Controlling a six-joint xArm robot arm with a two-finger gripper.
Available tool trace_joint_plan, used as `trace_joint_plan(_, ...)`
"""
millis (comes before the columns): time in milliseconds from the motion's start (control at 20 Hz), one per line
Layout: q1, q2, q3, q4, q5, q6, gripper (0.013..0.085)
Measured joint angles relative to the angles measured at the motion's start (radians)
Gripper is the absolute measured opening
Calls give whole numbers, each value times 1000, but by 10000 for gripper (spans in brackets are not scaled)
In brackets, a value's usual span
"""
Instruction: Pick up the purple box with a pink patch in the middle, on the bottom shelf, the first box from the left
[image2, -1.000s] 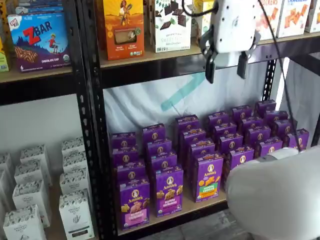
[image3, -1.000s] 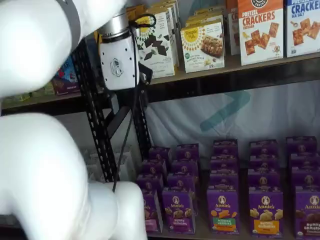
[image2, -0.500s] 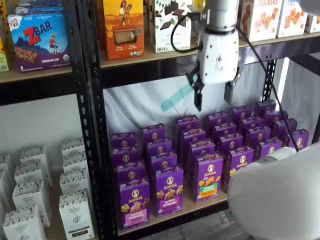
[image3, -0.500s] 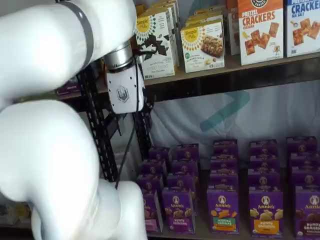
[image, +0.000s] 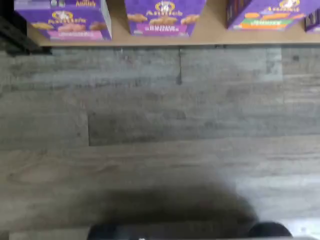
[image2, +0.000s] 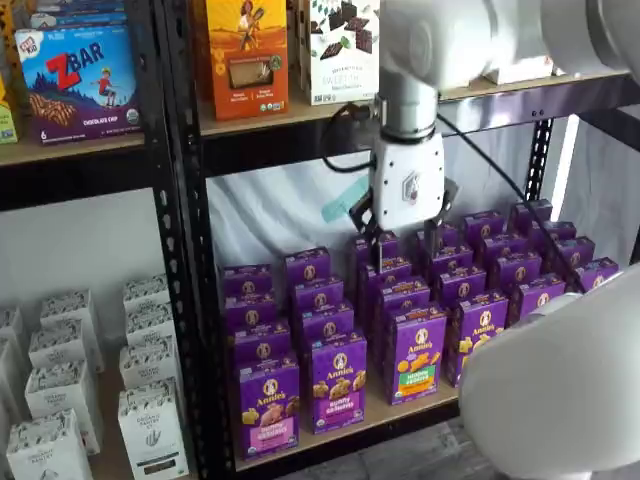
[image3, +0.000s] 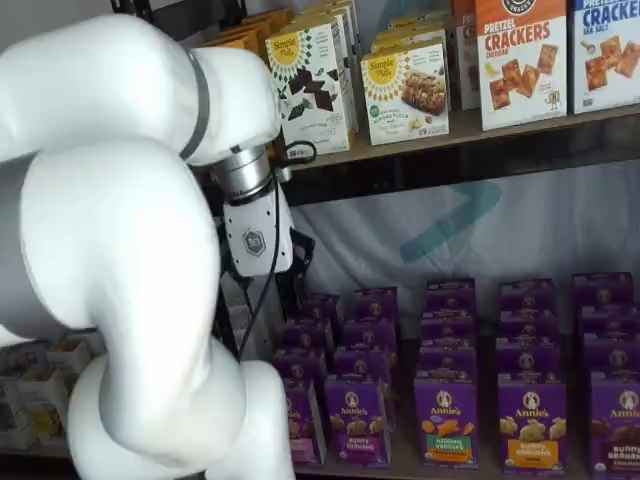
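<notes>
The purple box (image2: 268, 405) with the pale pink band stands upright at the front left end of the bottom shelf (image2: 372, 417). In a shelf view the purple box (image3: 301, 427) is half hidden behind my white arm. The wrist view catches the purple box (image: 63, 20) at the edge of the shelf board (image: 215, 34). My gripper (image2: 402, 250) hangs well above and to the right of the box, in front of the rear rows of purple boxes. It is open, with a gap between its black fingers and nothing in them.
A like box with a darker magenta band (image2: 338, 384) and one with a green-orange patch (image2: 418, 356) stand right of the target. A black perforated upright (image2: 185, 250) rises on its left, with white boxes (image2: 60, 400) beyond. My arm's bulky link (image2: 560, 400) fills the lower right.
The gripper has come down and leftward from the upper shelf's level to in front of the purple boxes' back rows. Its fingers stayed apart.
</notes>
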Motion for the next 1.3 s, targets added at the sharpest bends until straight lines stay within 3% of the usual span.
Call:
trace_joint_plan(550,110,173,140,-32,-356,149,850)
trace_joint_plan(650,121,219,138,-1,-374,142,850)
trace_joint_plan(800,155,279,160,-9,-467,184,850)
trace_joint_plan(1000,183,335,173,20,-544,193,850)
trace_joint_plan(1200,210,407,185,105,-620,152,850)
trace_joint_plan(1300,226,444,192,113,-674,160,850)
